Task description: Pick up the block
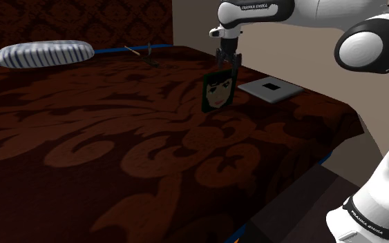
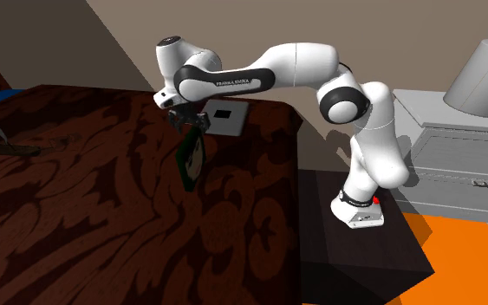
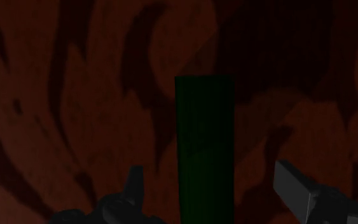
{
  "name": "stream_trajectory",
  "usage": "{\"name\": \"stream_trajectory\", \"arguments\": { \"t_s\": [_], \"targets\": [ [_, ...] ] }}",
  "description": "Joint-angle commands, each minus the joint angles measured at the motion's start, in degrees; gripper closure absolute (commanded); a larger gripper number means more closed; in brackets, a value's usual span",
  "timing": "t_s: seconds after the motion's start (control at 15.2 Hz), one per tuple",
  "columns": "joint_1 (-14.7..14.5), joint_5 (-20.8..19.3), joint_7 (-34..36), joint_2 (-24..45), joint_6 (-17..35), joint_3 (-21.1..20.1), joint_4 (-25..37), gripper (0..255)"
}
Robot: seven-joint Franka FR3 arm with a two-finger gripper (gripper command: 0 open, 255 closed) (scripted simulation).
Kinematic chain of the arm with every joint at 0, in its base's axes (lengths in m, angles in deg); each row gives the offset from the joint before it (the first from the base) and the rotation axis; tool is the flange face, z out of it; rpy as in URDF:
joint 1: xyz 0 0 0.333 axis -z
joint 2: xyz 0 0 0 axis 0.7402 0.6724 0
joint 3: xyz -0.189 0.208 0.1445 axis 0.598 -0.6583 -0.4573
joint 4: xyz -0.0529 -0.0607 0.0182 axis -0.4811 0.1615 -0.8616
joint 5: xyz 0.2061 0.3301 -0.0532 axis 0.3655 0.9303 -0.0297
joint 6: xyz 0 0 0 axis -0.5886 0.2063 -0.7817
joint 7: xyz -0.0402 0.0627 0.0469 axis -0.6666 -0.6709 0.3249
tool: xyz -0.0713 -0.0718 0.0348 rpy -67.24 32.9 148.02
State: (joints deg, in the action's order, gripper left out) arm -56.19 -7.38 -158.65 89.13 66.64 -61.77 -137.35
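The block (image 1: 219,91) is a thin dark green slab with a face drawn on its broad side. It stands on edge on the dark red patterned bedspread (image 1: 117,152). In the second exterior view the block (image 2: 191,162) is right below my gripper (image 2: 191,124). My gripper (image 1: 226,66) points down over the block's top edge. In the wrist view the block's narrow edge (image 3: 203,140) runs up between the fingers of my gripper (image 3: 206,170). The fingers stand apart, with a gap to the block on either side, so the gripper is open.
A flat grey pad (image 1: 271,88) lies on the bed corner just beyond the block. A striped pillow (image 1: 44,54) and a small dark object (image 1: 148,55) lie at the head of the bed. A white nightstand (image 2: 467,147) stands past the robot's stand.
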Motion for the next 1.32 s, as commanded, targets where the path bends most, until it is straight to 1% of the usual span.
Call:
{"name": "stream_trajectory", "arguments": {
  "t_s": [0.0,0.2,0.26,0.86,1.25],
  "targets": [
    [-0.1,-0.1,0.0,-0.2,1.8,0.0,-1.9,0],
    [-0.2,-0.1,0.1,-0.4,3.1,0.0,-3.4,0],
    [-0.2,-0.1,0.1,-0.3,3.1,0.0,-3.4,255],
    [-0.2,-0.1,0.1,-0.4,3.1,0.0,-3.4,255],
    [0.2,0.1,-0.2,0.5,-2.1,0.0,2.6,255]
  ]
}}
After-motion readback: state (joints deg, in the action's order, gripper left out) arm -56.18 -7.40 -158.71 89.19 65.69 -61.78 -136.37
